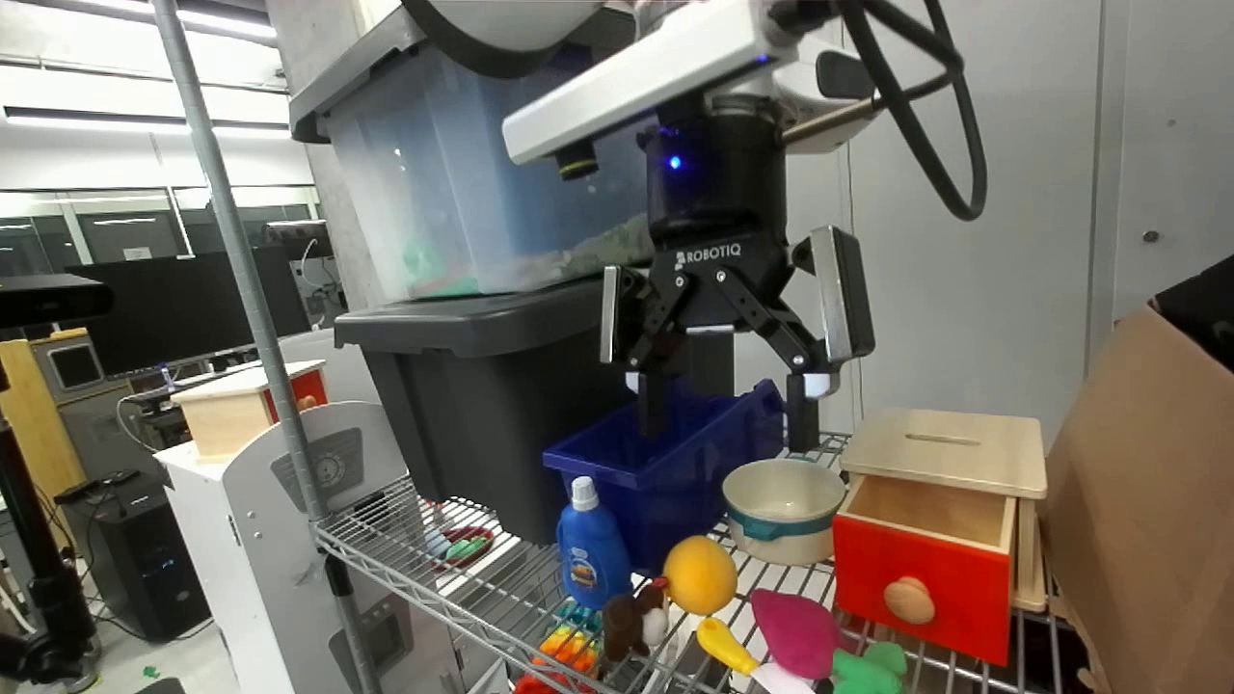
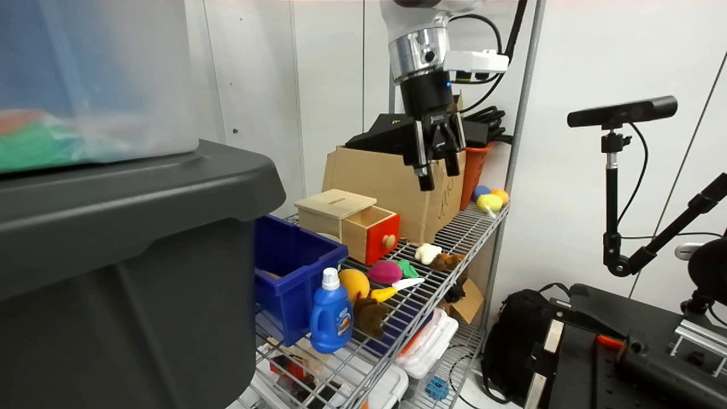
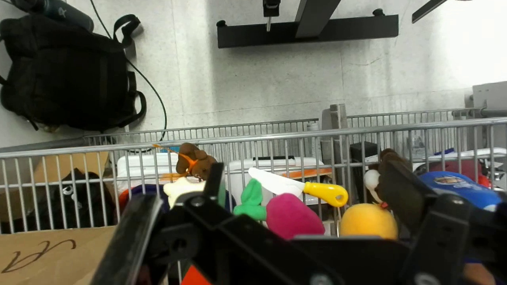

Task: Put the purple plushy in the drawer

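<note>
Wrist view, and your gripper (image 3: 303, 169) hangs fingers apart, purple plushy (image 3: 294, 217) showing between them, depth hard to judge, drawer (image 1: 921, 564) open in both exterior views.

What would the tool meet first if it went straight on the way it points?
Down from the tool, probably the shelf near its outer rim. Depth is unclear: the knife, close to that line in the wrist view, might come first.
</note>
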Robot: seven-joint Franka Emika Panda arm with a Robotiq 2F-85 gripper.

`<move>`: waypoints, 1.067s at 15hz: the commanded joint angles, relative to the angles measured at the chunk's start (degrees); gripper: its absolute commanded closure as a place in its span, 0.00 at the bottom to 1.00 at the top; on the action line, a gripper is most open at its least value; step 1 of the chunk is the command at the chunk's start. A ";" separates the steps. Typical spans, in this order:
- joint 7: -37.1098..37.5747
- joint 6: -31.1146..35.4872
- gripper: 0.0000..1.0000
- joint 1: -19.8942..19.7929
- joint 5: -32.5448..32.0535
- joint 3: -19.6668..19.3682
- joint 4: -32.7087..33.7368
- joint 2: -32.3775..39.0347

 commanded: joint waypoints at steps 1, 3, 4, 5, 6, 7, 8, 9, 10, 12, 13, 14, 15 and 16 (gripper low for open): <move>-2.06 -1.28 0.00 0.17 -0.72 0.86 6.10 6.03; -2.46 -1.26 0.00 0.32 -0.75 1.09 7.34 7.82; -2.47 -1.14 0.00 0.41 -0.78 1.15 7.61 8.48; -2.49 -1.11 0.00 0.50 -0.75 1.21 7.89 9.06; -2.54 -1.04 0.00 0.56 -0.74 1.26 8.11 9.54; -2.54 -0.89 0.00 0.57 -0.74 1.25 8.16 9.95; -2.50 -0.77 0.00 0.57 -0.71 1.24 8.15 10.20; -2.31 -0.53 0.00 0.58 -0.83 1.14 8.05 10.47; -2.23 -0.49 0.00 0.59 -0.85 1.11 8.09 10.76; -2.07 -0.23 0.00 0.77 -1.08 1.09 8.32 11.47; -2.05 0.06 0.00 0.84 -1.27 1.05 8.30 11.71; -1.95 0.41 0.00 0.99 -1.70 0.92 8.23 11.94; -1.87 0.60 0.00 1.15 -2.28 0.74 8.22 12.17; -1.82 0.79 0.00 1.40 -3.36 0.43 8.29 12.65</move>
